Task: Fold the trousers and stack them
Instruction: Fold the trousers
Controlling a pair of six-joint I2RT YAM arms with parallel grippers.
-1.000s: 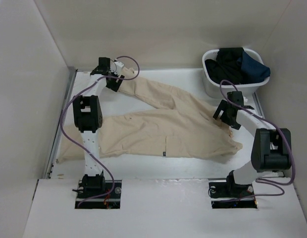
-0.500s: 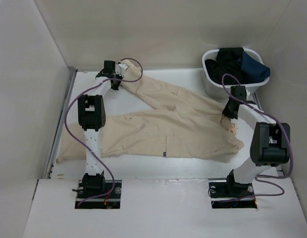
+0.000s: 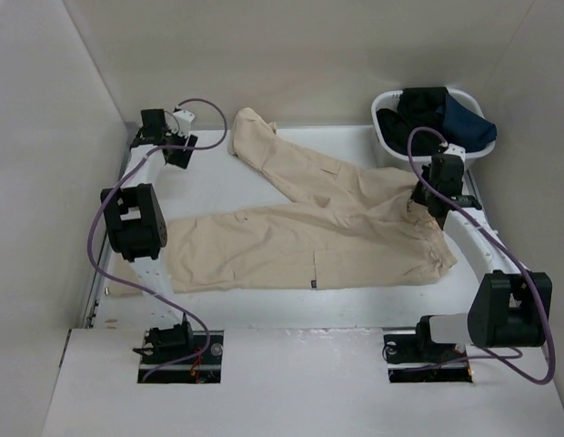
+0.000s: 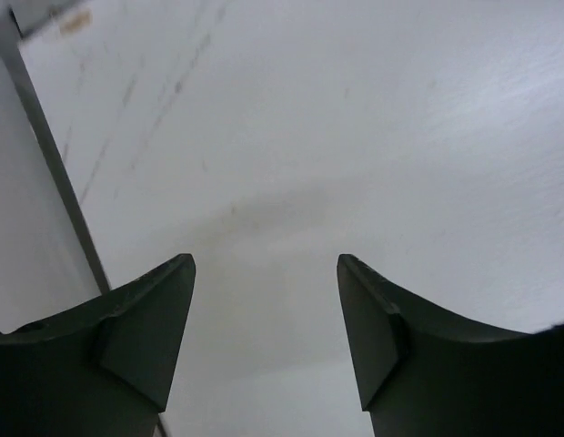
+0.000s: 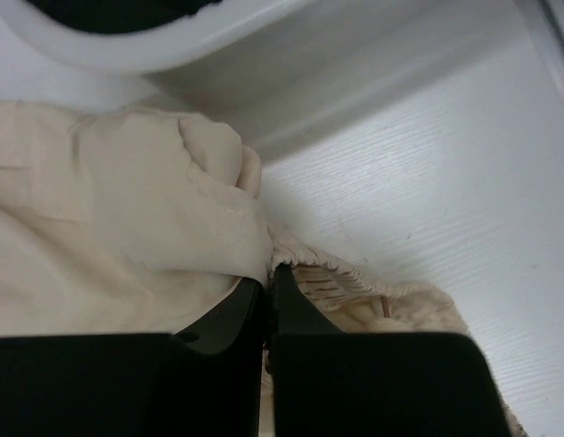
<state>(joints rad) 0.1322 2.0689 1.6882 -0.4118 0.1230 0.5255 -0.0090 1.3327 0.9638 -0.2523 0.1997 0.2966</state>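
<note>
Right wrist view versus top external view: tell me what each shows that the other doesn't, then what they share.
Only the right wrist view: close up, the right gripper, jaws shut at the gathered waist of the trousers, apparently pinching cloth. Only the top external view: both legs spread in a V on the table, a small dark tag on the near leg, the left gripper over bare table at far left, a navy garment in the basket. Both: the trousers, the right gripper, the white basket and table.
</note>
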